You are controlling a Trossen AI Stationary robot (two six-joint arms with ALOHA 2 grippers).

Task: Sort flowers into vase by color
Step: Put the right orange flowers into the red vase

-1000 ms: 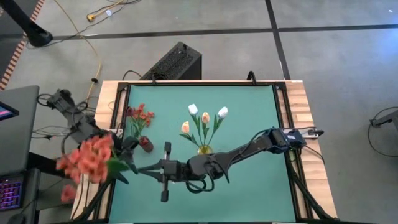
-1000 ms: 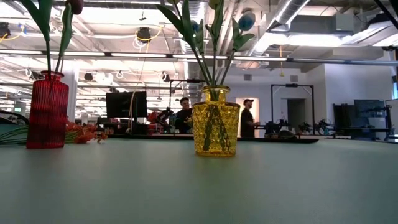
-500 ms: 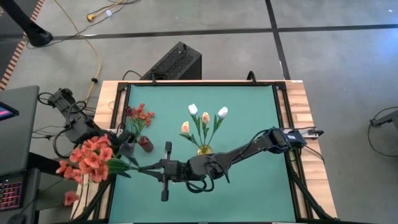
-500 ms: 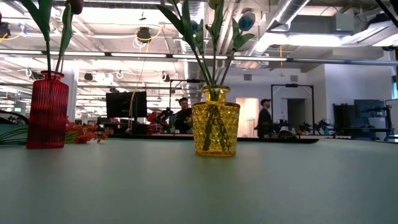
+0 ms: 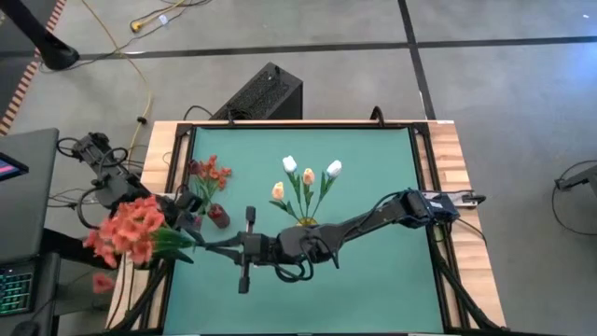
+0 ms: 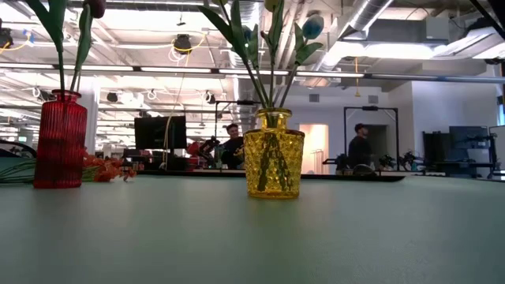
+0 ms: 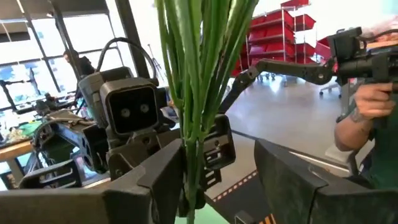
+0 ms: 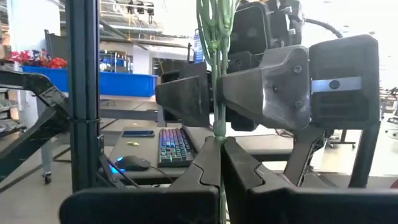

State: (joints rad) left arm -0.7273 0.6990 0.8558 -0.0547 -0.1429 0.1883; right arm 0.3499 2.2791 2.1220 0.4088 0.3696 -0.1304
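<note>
A bunch of red-orange blossoms (image 5: 131,229) hangs past the table's left edge, its green stems (image 5: 201,245) running right to my right gripper (image 5: 224,248), which is shut on them. My left gripper (image 7: 221,152) is open around the same stems (image 7: 196,74), nearer the blossoms. A red vase (image 6: 59,142) (image 5: 217,217) stands on the table and holds dark purple tulips. A yellow vase (image 6: 273,154) (image 5: 306,222) holds white and peach tulips (image 5: 308,175). My left gripper has the stems (image 7: 188,158) lying against the inner face of one finger (image 7: 165,168); the other finger (image 7: 286,168) stands apart from them. The fingers lie across the stems. My right gripper pinches the lower part of the stems (image 8: 219,140) between its two fingers, which come from the table's right and lie across the bunch. The bunch is lifted clear of the table.
Black rails run along the table's left edge (image 5: 173,168) and right edge (image 5: 424,168). One red-orange flower (image 5: 103,280) of the held bunch hangs off the table at the near left. People (image 6: 359,146) move in the room behind. Bare green mat (image 5: 373,280) lies at the near right.
The blossom bunch has shifted a little toward the table's far edge, and both arms have moved slightly that way with it. The vases have stayed put.
</note>
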